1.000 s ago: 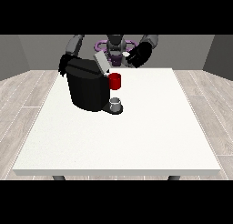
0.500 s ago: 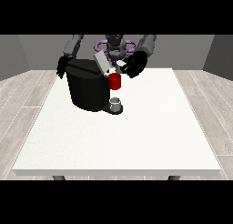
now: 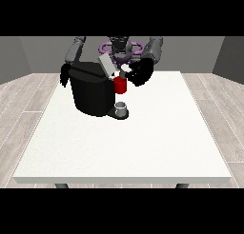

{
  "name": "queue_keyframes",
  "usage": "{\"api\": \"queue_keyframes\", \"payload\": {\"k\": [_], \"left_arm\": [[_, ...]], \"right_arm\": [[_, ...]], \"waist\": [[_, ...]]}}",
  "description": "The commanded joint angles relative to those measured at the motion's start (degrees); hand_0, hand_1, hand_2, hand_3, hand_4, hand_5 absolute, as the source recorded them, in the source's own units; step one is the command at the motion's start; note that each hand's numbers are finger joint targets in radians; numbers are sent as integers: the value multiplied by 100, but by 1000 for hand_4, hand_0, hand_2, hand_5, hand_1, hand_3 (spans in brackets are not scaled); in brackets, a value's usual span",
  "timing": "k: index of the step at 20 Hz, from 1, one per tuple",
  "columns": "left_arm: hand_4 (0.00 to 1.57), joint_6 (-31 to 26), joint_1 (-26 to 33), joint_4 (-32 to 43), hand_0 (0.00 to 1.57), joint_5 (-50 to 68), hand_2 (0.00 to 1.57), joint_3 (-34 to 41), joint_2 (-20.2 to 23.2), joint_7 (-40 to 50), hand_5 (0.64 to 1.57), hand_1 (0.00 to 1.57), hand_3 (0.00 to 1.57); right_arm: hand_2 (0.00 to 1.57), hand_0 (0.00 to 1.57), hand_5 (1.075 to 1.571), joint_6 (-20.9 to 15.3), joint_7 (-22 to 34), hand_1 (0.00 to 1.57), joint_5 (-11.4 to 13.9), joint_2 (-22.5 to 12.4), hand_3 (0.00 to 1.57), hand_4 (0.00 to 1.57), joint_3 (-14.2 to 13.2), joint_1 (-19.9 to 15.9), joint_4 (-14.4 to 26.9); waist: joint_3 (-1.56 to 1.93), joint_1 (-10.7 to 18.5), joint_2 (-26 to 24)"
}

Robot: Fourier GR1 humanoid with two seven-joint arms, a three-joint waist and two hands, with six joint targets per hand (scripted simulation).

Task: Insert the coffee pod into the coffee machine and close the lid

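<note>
Black coffee machine (image 3: 93, 92) sits toward the far-left of white worktop (image 3: 143, 142), its grey lid (image 3: 106, 65) tilted up. Red brew head (image 3: 120, 85) at machine's front, small grey cup (image 3: 121, 107) below it. Hand at view's right (image 3: 139, 72) is by the red part w/ a white bit near its fingers, poss. the pod; grip can't tell. Hand at view's left (image 3: 63, 77) hangs beside machine, fingers unclear.

Grey-armed robot (image 3: 119, 45) with black hands and purple rings (at waist height).
</note>
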Motion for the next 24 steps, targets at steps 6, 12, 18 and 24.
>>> {"api": "queue_keyframes", "payload": {"k": [6,12,18,24], "left_arm": [[698,-112,-109,197,1523,-127,1529,-101,321,-240,1571,1523,1442],[608,100,-521,267,1431,-174,1457,-57,359,-40,1571,1431,1362],[628,129,-567,286,1412,-201,1438,-130,233,51,1571,1412,1367],[0,88,196,-172,0,314,0,-134,-583,-915,1571,0,0]], "right_arm": [[0,0,1571,96,-59,0,-45,-134,0,242,-150,-121,276],[0,0,1571,-167,88,0,39,-1,0,231,-137,-578,359],[0,0,1571,-91,-116,0,115,39,0,260,-76,-465,616],[0,0,1571,65,-332,0,-253,-310,0,326,-668,-446,1192]], "waist": [[-5,-29,252],[-3,-50,436],[-4,-106,287],[-3,620,99]]}}
